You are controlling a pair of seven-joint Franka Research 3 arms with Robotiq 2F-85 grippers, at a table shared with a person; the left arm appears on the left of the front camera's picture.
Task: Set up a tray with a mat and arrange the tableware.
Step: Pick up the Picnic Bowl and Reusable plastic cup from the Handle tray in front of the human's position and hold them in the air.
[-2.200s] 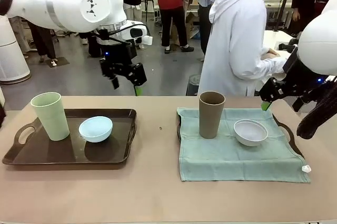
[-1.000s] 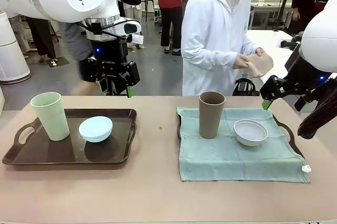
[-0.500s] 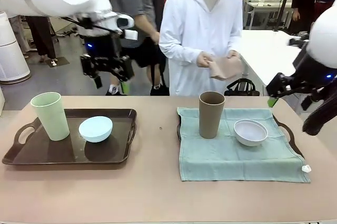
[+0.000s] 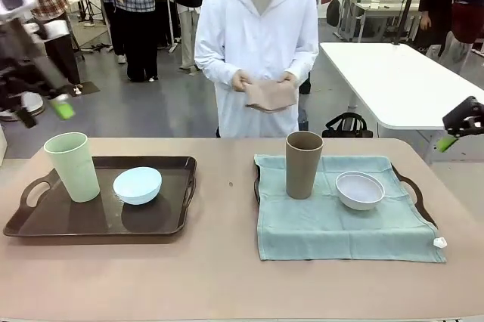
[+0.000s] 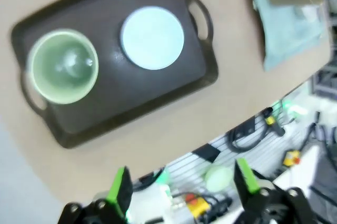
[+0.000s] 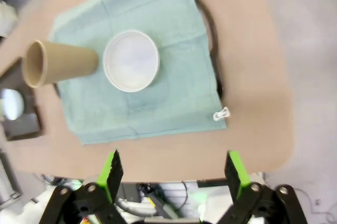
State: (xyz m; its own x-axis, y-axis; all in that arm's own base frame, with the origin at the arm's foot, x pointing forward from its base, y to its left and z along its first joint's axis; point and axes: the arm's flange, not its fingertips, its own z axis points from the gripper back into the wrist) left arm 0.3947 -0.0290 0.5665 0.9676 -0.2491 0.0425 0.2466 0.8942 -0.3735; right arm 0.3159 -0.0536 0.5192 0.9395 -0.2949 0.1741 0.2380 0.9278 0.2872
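A dark brown tray (image 4: 170, 220) on the table's left carries a pale green cup (image 4: 73, 167) and a light blue bowl (image 4: 138, 185). On the right a teal mat (image 4: 340, 224) covers a second tray (image 4: 414, 190), with a brown cup (image 4: 303, 164) and a white bowl (image 4: 360, 190) on it. My left gripper (image 4: 45, 110) hangs blurred at the far left edge, above the table, open and holding nothing. At the far right edge my right gripper (image 4: 456, 134) is open and empty too. From above, the left wrist view has the green cup (image 5: 63, 66) and blue bowl (image 5: 152, 37); the right wrist view has the white bowl (image 6: 130, 61) and brown cup (image 6: 58, 63).
A person in a white hooded top stands at the table's far side, both hands on a folded brownish cloth (image 4: 270, 95). A strip of bare table (image 4: 227, 208) runs between the two trays. A white table (image 4: 393, 80) stands behind on the right.
Both arms have drawn back outward to the picture's edges, off the table. The person has stepped left to the middle, holding the folded cloth in front. Cups and bowls have not moved.
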